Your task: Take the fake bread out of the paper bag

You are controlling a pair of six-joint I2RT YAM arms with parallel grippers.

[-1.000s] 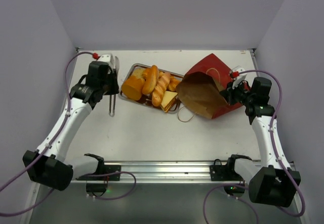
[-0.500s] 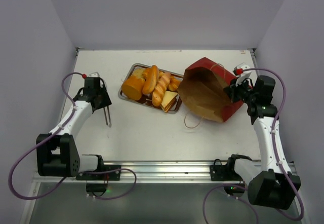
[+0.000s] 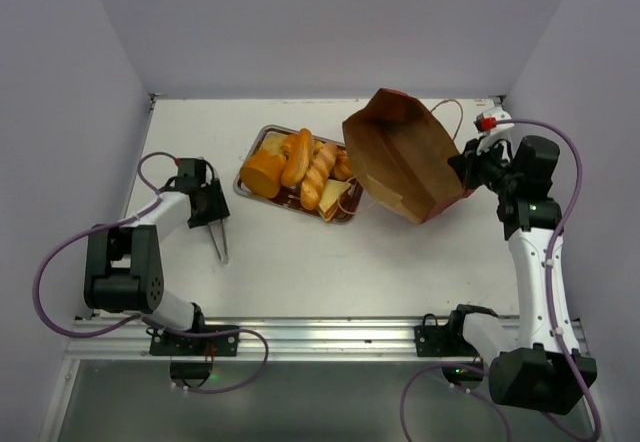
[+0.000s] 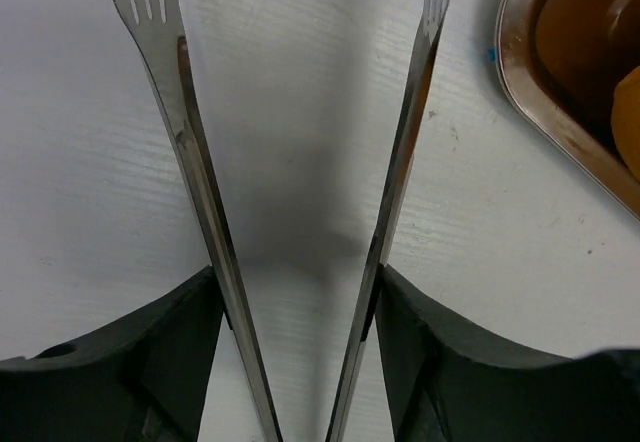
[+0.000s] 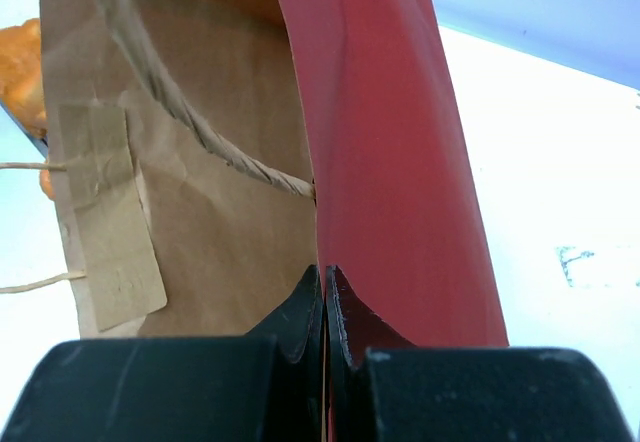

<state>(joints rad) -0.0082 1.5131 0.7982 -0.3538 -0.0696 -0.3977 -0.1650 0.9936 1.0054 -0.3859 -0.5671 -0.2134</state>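
The fake bread (image 3: 300, 167), several glossy orange and golden pieces, lies in a metal tray (image 3: 340, 219) at the table's middle back. The paper bag (image 3: 405, 162), red outside and brown inside, is lifted and tilted, its open mouth facing up and left over the tray's right end. No bread shows inside it. My right gripper (image 3: 462, 167) is shut on the bag's wall (image 5: 390, 142), its fingertips (image 5: 324, 282) pinching the edge. My left gripper (image 3: 205, 207) holds metal tongs (image 3: 218, 242) low over the table to the left; the tong arms (image 4: 195, 162) stand apart between my fingers.
The bag's string handle (image 5: 190, 127) hangs out of the mouth; another loops behind the bag (image 3: 452, 112). The tray's corner (image 4: 545, 92) shows at the right of the left wrist view, with a bread piece (image 4: 590, 32) in it. Walls enclose the table on three sides.
My right gripper has raised the bag off the table and tipped its mouth up and toward the tray. My left arm has drawn back and down to the left with the tongs.
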